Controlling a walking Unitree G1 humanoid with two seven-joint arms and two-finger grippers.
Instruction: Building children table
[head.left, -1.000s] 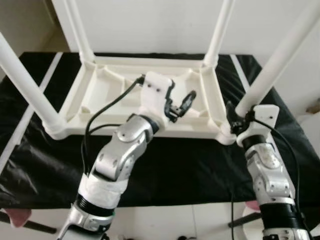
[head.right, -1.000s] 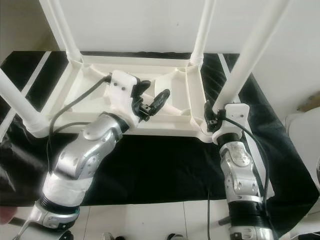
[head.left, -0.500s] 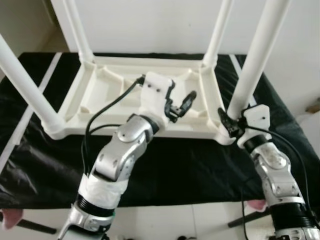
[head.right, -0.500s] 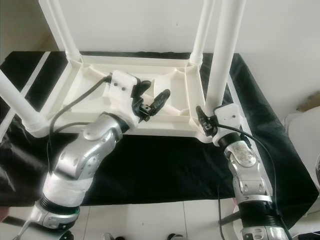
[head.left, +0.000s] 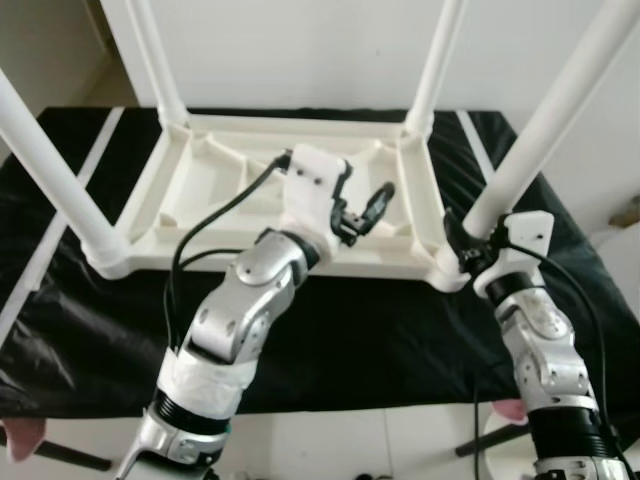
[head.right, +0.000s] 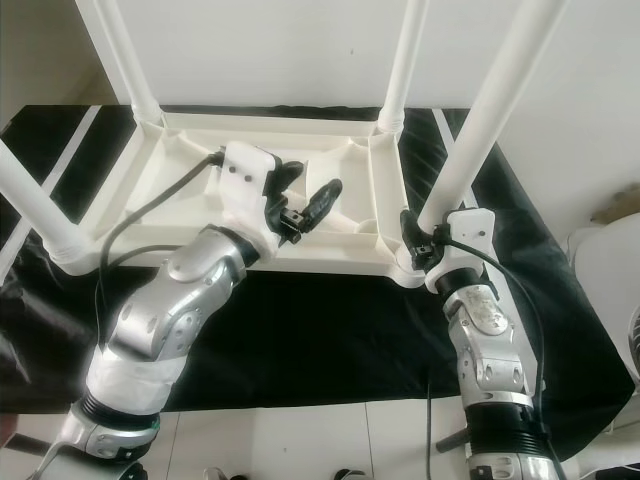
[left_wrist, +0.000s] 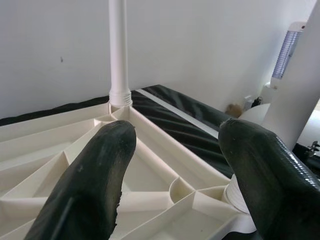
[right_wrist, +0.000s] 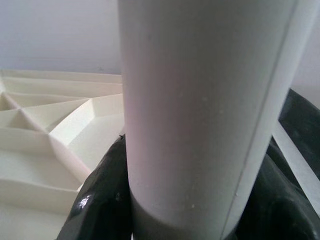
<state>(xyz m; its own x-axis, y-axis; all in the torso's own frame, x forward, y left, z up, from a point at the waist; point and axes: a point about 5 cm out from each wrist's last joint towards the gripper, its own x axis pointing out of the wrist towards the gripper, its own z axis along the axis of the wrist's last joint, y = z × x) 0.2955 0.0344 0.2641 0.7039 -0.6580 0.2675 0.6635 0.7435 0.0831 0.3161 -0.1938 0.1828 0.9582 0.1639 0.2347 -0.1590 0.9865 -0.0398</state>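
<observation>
Seating the last leg (head.left: 545, 130), by the look of it. Tabletop (head.left: 215, 170) lies upside down on a black cloth (head.left: 330, 330), ribbed underside up. Legs stand in all four corner sockets: two far ones at 11 and 1 o'clock, near-left one (head.left: 45, 165) at 9, the worked one at 3. That leg leans outward to the right, not plumb like the far pair, so I judge it not fully home in its socket (head.left: 447, 268). Left to do, as far as I can tell: straighten and press it down, then turn the table upright.

Right gripper (head.left: 468, 245) is clamped round the leg's base, just above the socket; right wrist view has black fingers (right_wrist: 100, 200) wrapped on both sides of the white tube. Forearm rises steeply from 5 o'clock, wrist cocked inward.

Left gripper (head.left: 362, 210) hovers over the tabletop's middle ribs, fingers (left_wrist: 95, 170) spread apart, holding nothing. Elbow bent, forearm angled up from 7 o'clock, cable looping behind the wrist
</observation>
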